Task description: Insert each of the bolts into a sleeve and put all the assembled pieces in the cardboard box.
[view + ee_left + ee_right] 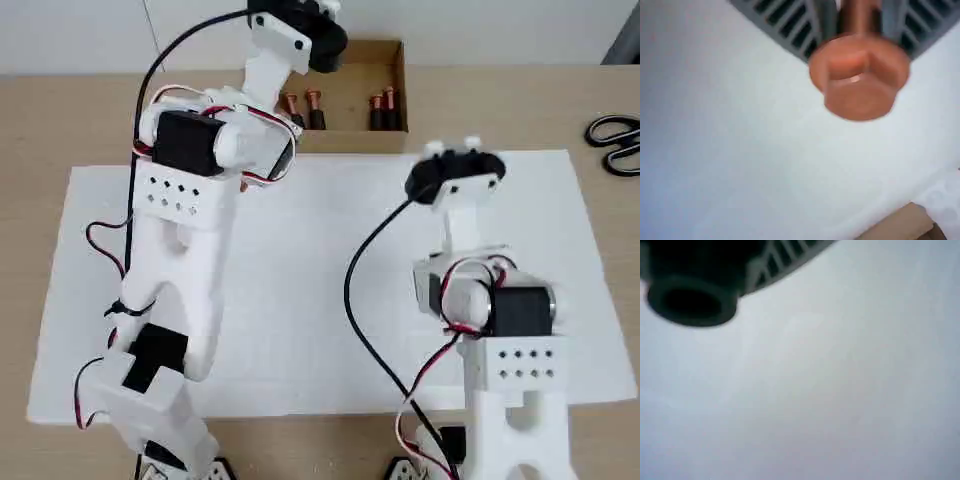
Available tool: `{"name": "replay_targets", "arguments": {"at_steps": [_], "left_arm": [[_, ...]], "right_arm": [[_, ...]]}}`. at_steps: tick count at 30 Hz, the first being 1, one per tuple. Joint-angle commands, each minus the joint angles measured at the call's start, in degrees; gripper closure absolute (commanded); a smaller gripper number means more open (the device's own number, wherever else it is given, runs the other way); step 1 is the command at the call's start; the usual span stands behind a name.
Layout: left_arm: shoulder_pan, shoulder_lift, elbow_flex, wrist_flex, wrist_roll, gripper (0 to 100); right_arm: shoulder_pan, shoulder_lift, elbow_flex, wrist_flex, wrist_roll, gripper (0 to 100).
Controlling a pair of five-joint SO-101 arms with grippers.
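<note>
On the high view, the beige counter (40, 110) carries a white foam sheet (300, 300). At the sheet's far edge sits the open brown cardboard box (350, 141), with four assembled pieces (384, 112) inside, copper bolts seated in black sleeves. The left arm (185, 250) stretches toward the far side, its wrist near the box. The right arm (500, 330) stands over the right part of the sheet. Black-handled scissors (615, 140) lie at the far right, well apart from the work.

On the left wrist view, my left end effector (860, 25) is pinching a copper hex-head bolt (860, 77) by the shank between grey ribbed fingers (785, 22). The head points toward the camera, above the foam. I cannot see the tip of the shank.

On the right wrist view, my right end effector (705, 267) is clamped on a black cylindrical sleeve (690, 302), which hangs above bare foam with its open bore facing the camera.

I judge the step in hand to be mating these two. To do it well, I would hold the sleeve arm steady and move only the bolt arm. I would line up the shank's axis with the bore before closing in, then feed slowly. If the tip catches the rim, I would back off and re-aim rather than push, since a skewed push could twist either part in its grip. Both grips should hold until the head seats against the sleeve.
</note>
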Motion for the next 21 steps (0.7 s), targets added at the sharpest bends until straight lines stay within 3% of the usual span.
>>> {"name": "replay_targets", "arguments": {"at_steps": [1, 6, 11, 17, 21], "left_arm": [[-0.35, -3.96, 0.57, 0.88, 0.09, 99], [-0.35, -3.96, 0.84, 0.88, 0.09, 99], [-3.16, -4.04, 0.84, 0.88, 0.62, 99], [-7.12, -9.93, 0.92, 0.88, 15.91, 99], [-6.86, -14.95, 3.65, 0.88, 16.97, 99]], "right_arm": [[-0.13, -7.43, 2.37, -1.19, -0.53, 99.5], [-0.4, -18.86, 2.81, -2.07, -0.62, 99.5], [-0.4, -29.32, 10.55, -10.33, -0.7, 99.5], [-2.07, -41.01, 26.99, -27.65, -0.7, 99.5], [-2.15, -49.63, 37.63, -37.93, -0.79, 99.5]]}}
